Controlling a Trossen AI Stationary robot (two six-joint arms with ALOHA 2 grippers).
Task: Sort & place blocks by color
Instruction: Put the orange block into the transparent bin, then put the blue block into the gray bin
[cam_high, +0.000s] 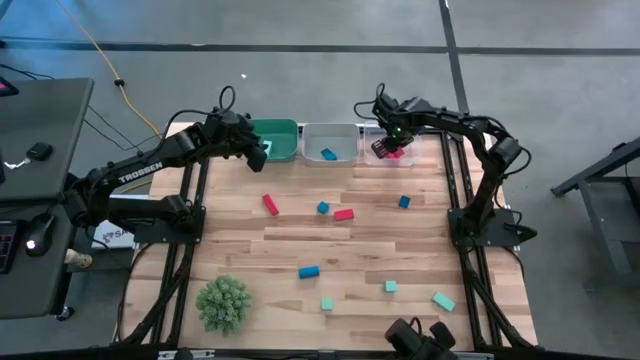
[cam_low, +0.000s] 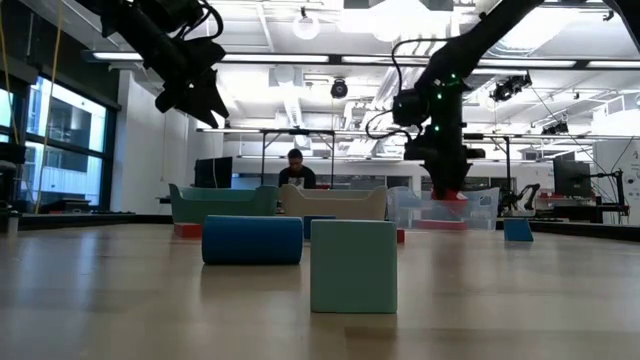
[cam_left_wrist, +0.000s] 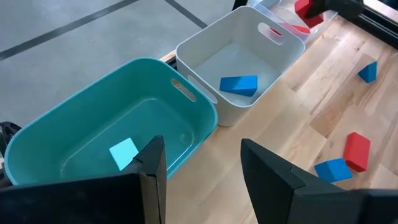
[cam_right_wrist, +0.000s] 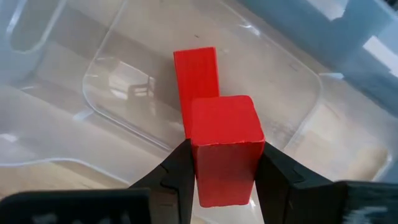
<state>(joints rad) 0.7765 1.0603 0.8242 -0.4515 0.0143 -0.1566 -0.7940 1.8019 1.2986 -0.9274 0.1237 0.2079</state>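
My right gripper is shut on a red block and hovers over the clear bin, where another red block lies on the floor. My left gripper is open and empty above the near rim of the teal bin, which holds a teal block. A blue block lies in the white bin. Loose red, blue and teal blocks lie flat on the table. My right gripper pinches the red block between its two fingers, on two opposite side faces. The fingers come from above, pointing down into the clear bin. The block is lifted clear, above the bin's floor and the red block lying there.
The three bins stand in a row at the table's far edge. A green spiky plant ball sits near the front left corner. More blocks lie mid-table: blue, red, blue, teal and teal.
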